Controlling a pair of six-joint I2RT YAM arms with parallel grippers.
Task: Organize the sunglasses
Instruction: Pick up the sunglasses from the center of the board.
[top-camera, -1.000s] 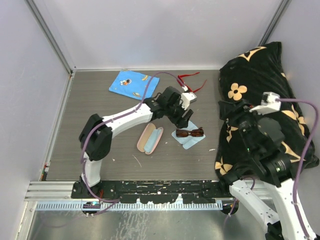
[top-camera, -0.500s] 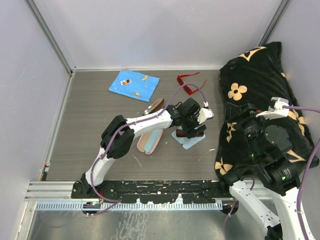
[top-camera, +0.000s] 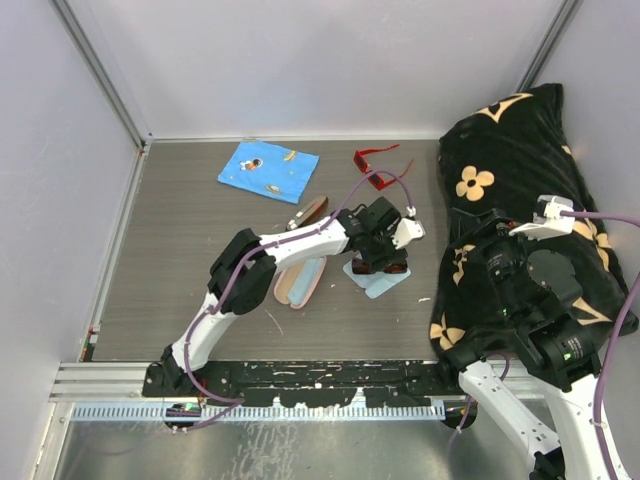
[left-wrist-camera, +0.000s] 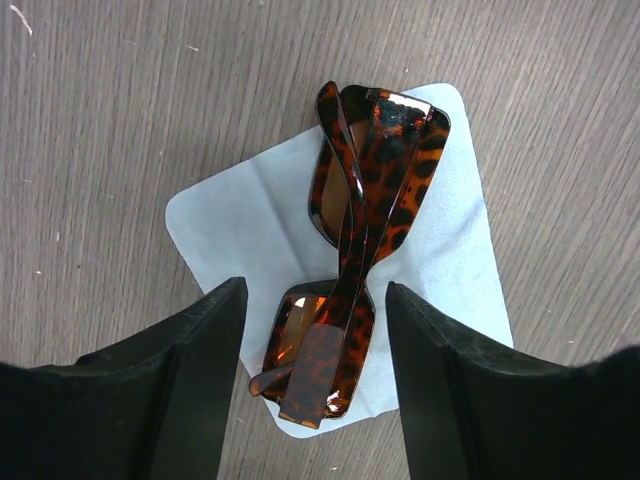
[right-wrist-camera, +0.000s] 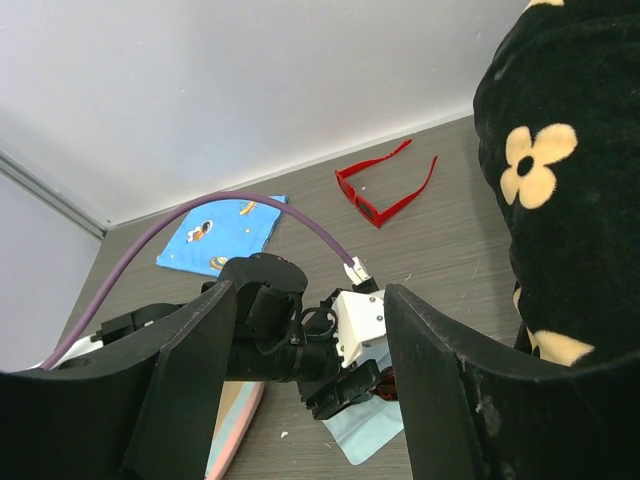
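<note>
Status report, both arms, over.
Left jaws open astride brown sunglasses on pale cloth. Right jaws open, empty. Red sunglasses lie at back. Nothing blocking.

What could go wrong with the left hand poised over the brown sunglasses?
1. The left hand stands open over the brown sunglasses, which lie on a thin pale cloth; closing may pinch the cloth and drag it along.
2. The sunglasses lie slanted with temples crossed, so the grip could catch one lens end and twist them.
</note>
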